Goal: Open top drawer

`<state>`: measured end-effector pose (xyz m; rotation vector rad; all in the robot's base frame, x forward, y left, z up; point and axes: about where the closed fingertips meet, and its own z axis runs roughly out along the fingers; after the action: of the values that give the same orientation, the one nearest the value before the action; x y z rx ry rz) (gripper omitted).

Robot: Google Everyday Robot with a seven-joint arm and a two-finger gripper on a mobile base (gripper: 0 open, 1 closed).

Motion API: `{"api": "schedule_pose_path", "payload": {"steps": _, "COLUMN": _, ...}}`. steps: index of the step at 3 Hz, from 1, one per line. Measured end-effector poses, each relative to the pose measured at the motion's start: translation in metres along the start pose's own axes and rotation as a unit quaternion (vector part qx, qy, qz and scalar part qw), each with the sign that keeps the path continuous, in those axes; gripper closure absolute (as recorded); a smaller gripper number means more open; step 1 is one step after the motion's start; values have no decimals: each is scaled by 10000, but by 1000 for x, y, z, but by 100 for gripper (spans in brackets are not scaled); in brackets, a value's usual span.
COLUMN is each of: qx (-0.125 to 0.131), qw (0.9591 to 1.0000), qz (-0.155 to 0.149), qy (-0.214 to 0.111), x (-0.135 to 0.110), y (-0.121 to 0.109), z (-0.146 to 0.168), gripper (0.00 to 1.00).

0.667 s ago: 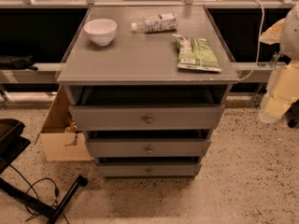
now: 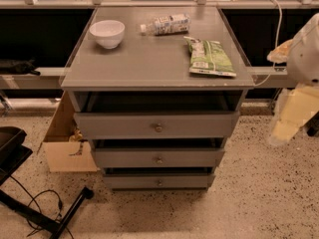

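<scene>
The top drawer (image 2: 124, 125) is the widest grey front of three, just under the cabinet top, with a small round metal knob (image 2: 158, 128) at its centre. It stands pulled out a little, with a dark gap above it. Two shorter grey drawers (image 2: 157, 159) sit below, also slightly out. My gripper (image 2: 291, 123) is at the right edge of the camera view, pale and blurred, hanging beside the cabinet's right side at about the top drawer's height, apart from the drawer.
On the cabinet top (image 2: 144, 63) stand a white bowl (image 2: 107, 33), a lying plastic bottle (image 2: 167, 24) and a green snack bag (image 2: 209, 57). A cardboard box (image 2: 65, 143) stands left of the cabinet. A black stand and cable (image 2: 45, 213) lie at lower left.
The view has barely shifted. The gripper stays at the right edge beside the cabinet; the drawers stand as before.
</scene>
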<state>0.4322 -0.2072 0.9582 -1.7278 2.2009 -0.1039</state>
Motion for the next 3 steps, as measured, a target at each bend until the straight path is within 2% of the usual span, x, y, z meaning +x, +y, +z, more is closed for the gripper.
{"api": "schedule_pose_path", "payload": {"steps": 1, "qx": -206, "qw": 9991, "qz": -306, "qy": -215, "x": -4, "y": 32, "z": 77, "gripper": 0}}
{"api": "schedule_pose_path", "payload": {"steps": 2, "qx": -400, "qw": 9975, "qz": -470, "qy": -350, "x": -8, "y": 54, "z": 138, "gripper": 0}}
{"api": "schedule_pose_path", "payload": {"steps": 3, "qx": -567, "qw": 9955, "qz": -618, "qy": -433, "x": -8, "y": 44, "z": 217, "gripper": 0}}
